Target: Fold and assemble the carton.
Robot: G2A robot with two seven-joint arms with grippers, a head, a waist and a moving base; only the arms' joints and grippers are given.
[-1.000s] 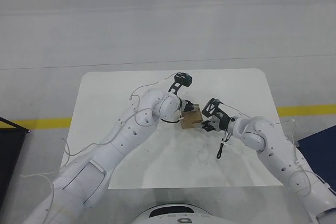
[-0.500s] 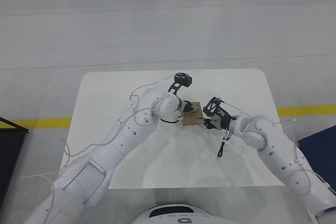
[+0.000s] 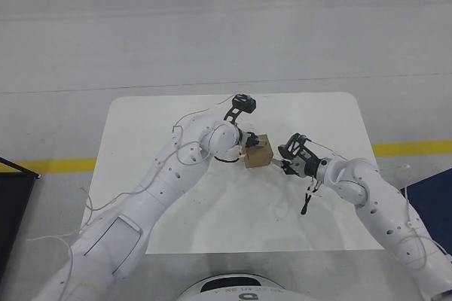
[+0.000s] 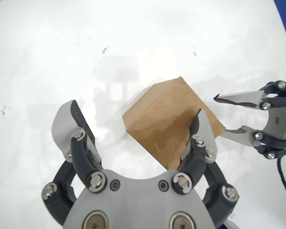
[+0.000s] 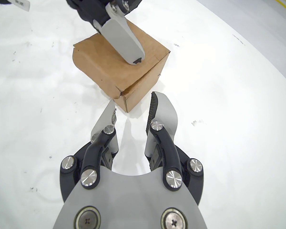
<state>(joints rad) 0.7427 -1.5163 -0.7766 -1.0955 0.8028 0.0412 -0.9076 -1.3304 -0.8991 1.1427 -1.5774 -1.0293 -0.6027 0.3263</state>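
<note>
A small brown carton (image 3: 258, 153) stands closed as a cube near the middle of the white table (image 3: 158, 143). My left gripper (image 4: 136, 107) is open above it. One of its fingers (image 5: 124, 44) rests on the carton's top face (image 4: 166, 115), while the other hangs over bare table beside it. My right gripper (image 5: 133, 99) is open above the table, with the carton's (image 5: 109, 72) near lower corner just in front of its fingertips. A flap seam runs along that side. In the top view the right gripper (image 3: 285, 159) sits just right of the carton.
A black strap (image 3: 307, 202) dangles from the right arm onto the table. Open table surface lies on all sides of the carton. On the floor are a black frame (image 3: 0, 188) at the left and a blue mat (image 3: 437, 199) at the right.
The right gripper has drawn back to the right, off the carton's side. The carton and the left gripper have shifted slightly toward the table's far edge.
</note>
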